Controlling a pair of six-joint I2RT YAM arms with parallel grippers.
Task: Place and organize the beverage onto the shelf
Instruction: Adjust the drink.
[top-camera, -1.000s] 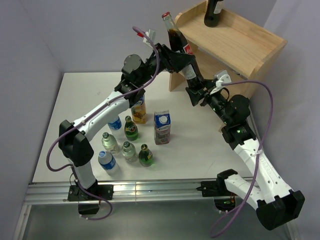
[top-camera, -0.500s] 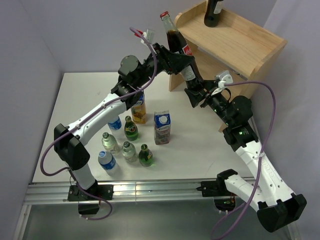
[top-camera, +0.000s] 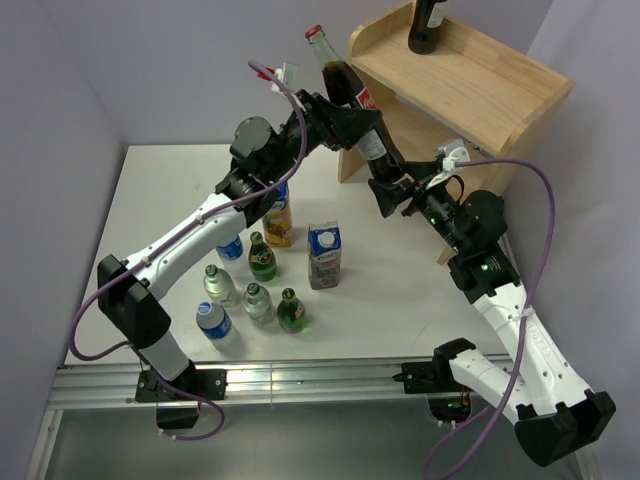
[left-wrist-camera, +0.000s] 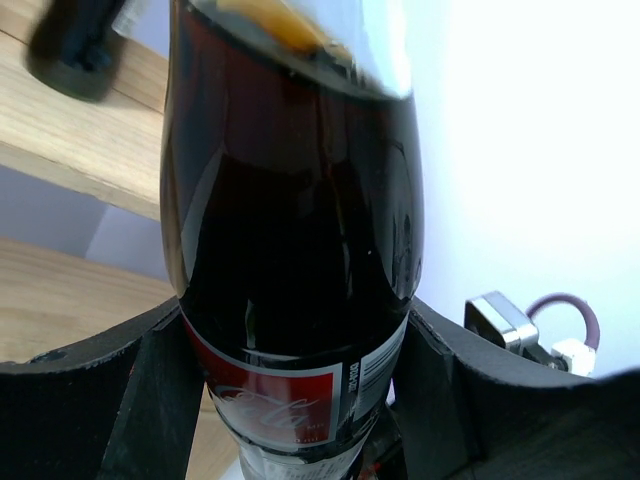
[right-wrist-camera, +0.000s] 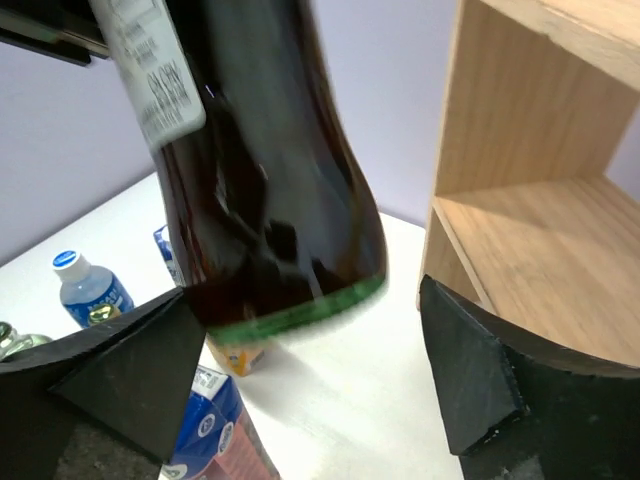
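The cola bottle (top-camera: 338, 76) is dark brown, with a red cap and a red label bearing white script. The shelf (top-camera: 470, 72) is pale natural wood. The juice carton (top-camera: 323, 255) is blue-topped over red. One glass bottle (top-camera: 262, 259) is green; a clear water bottle (top-camera: 213, 322) has a blue cap. The table (top-camera: 160, 190) is white

A white table (top-camera: 380, 300) sits between pale lilac walls (top-camera: 170, 70) under even light

Just the background stuff here: a white table (top-camera: 400, 300) is sitting in a corner, with pale lavender walls (top-camera: 170, 60) closing in behind and beside it. An aluminium rail (top-camera: 310, 381) is running along its near edge, and a glossy grey floor (top-camera: 300, 440) is showing below it.
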